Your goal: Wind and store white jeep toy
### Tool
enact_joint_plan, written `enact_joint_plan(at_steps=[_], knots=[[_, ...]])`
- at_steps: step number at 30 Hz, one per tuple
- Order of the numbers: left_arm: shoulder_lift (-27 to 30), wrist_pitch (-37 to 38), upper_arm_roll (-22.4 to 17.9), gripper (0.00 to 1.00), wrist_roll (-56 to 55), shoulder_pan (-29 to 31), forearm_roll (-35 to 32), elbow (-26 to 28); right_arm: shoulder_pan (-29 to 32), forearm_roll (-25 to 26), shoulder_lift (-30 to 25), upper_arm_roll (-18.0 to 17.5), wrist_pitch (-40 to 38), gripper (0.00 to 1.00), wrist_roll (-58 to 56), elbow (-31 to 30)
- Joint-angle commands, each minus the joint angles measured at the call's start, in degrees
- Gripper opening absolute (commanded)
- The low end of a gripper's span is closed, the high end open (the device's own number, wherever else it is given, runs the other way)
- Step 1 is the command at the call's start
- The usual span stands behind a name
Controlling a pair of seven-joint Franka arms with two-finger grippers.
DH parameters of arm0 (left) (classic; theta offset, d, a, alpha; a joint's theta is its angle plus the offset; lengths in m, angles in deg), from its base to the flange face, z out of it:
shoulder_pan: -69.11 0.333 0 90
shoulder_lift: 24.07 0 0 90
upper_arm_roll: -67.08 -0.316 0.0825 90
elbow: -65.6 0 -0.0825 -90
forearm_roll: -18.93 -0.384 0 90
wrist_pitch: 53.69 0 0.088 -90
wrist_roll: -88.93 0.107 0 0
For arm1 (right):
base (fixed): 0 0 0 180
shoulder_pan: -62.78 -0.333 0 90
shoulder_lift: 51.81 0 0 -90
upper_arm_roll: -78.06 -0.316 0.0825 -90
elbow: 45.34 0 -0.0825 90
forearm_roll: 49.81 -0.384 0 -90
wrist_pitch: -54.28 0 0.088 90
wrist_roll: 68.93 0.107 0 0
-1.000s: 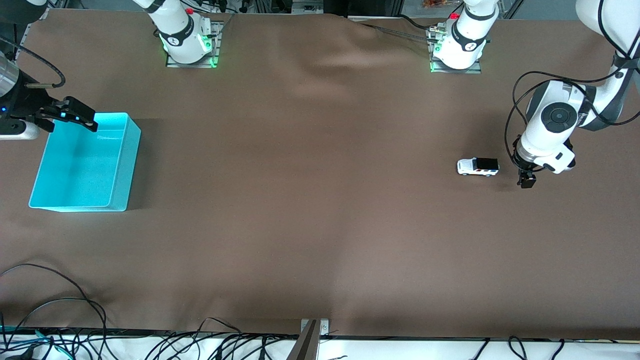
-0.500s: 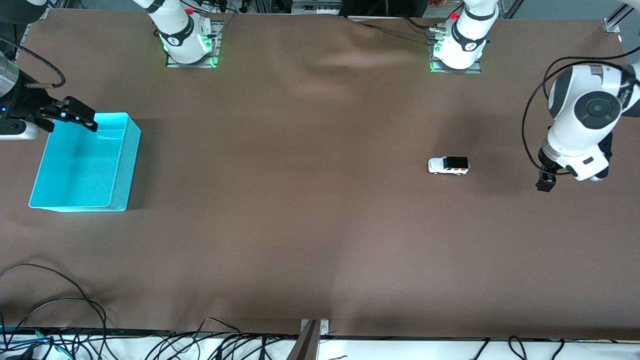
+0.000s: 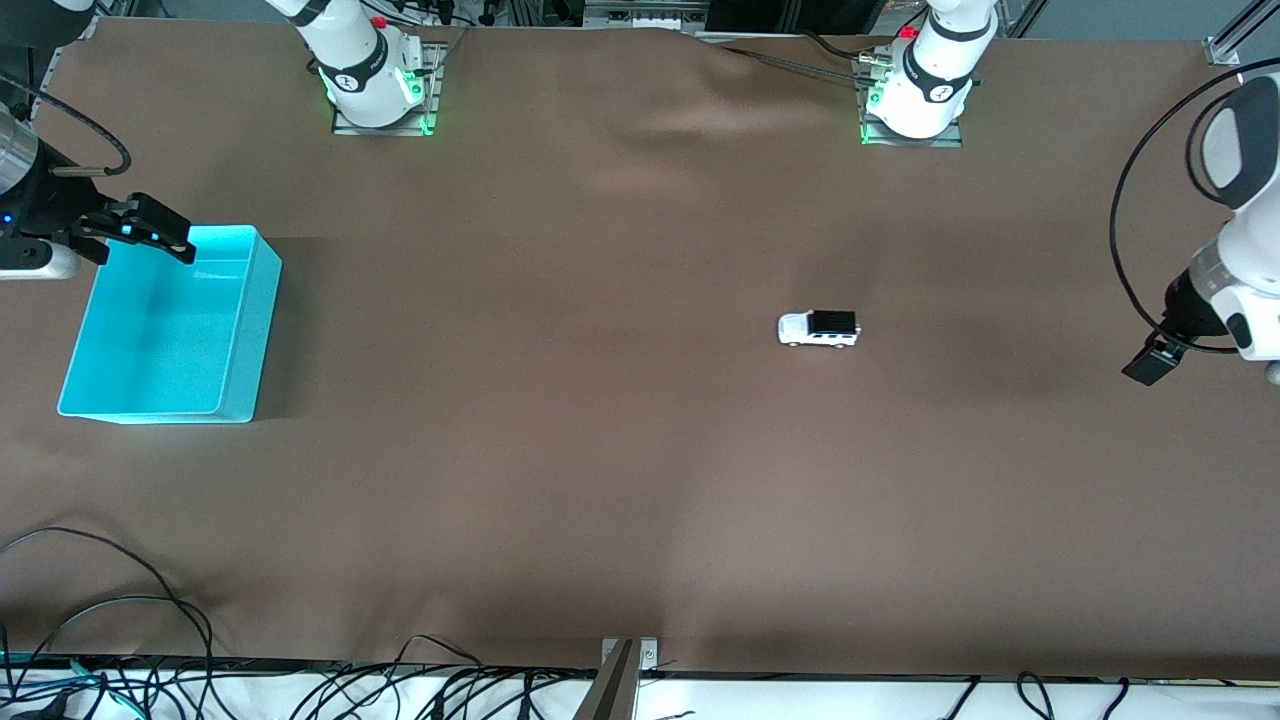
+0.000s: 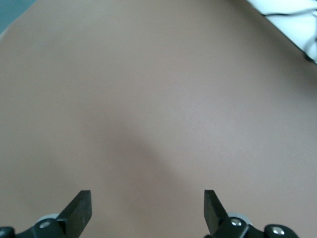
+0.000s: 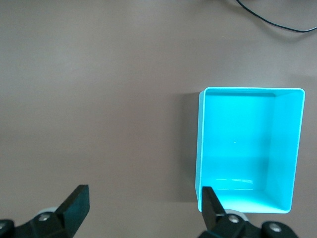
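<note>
The white jeep toy rolls on its wheels on the bare brown desk, unheld, on the left arm's half of the desk and well apart from both tools. Its white bonnet points to 9 o'clock in the front view, toward the cyan bin at the right arm's end.

The left tool hangs over the desk's edge at the left arm's end, at 3 o'clock from the toy; in the left wrist view its fingers are spread wide with nothing between them. The right tool waits over the bin's rim, also wide open and empty.

Step in hand, as judged: letting the toy roll toward the bin's side, as the left tool draws away. The toy's long axis is best straddled, with the fingers closed on its 2 flat sides, not on roof or wheels. The toy is judged free to roll, so a descent straight from above is advised.

Room: open desk is seen on every side of the toy, and the lane to the bin is unobstructed. Cables lie along the edge nearest the front camera, at the far edge by the bases and on the arms. A cloth ridge lies at 11 o'clock from the toy, near the bases.
</note>
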Motion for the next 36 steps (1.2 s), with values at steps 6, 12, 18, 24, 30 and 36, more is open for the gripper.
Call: enact_joint_plan(at_steps=[6,12,18,24,30,36], knots=[[-0.5,10.2,0.1,1.0,28.9,0.6,3.6,-9.1,0.1,-0.8,0.3,0.0,-0.7,1.0,0.2,1.1],[-0.7,16.2,0.2,1.0,36.9,0.6,7.5,-14.7,0.1,-0.8,0.3,0.0,-0.7,1.0,0.3,1.1],[-0.7,18.6,0.4,1.0,41.4,0.3,11.7,-17.6,0.1,-0.8,0.3,0.0,-0.7,1.0,0.3,1.1],[-0.3,18.7,2.0,1.0,42.5,0.1,11.7,-17.3,0.1,-0.8,0.3,0.0,-0.6,1.0,0.3,1.1],[0.6,19.2,2.2,1.0,42.6,0.4,12.1,-16.5,0.1,-0.8,0.3,0.0,-0.5,1.0,0.3,1.1],[0.6,19.2,2.2,1.0,42.6,0.5,12.2,-16.5,0.1,-0.8,0.3,0.0,-0.4,1.0,0.3,1.1]])
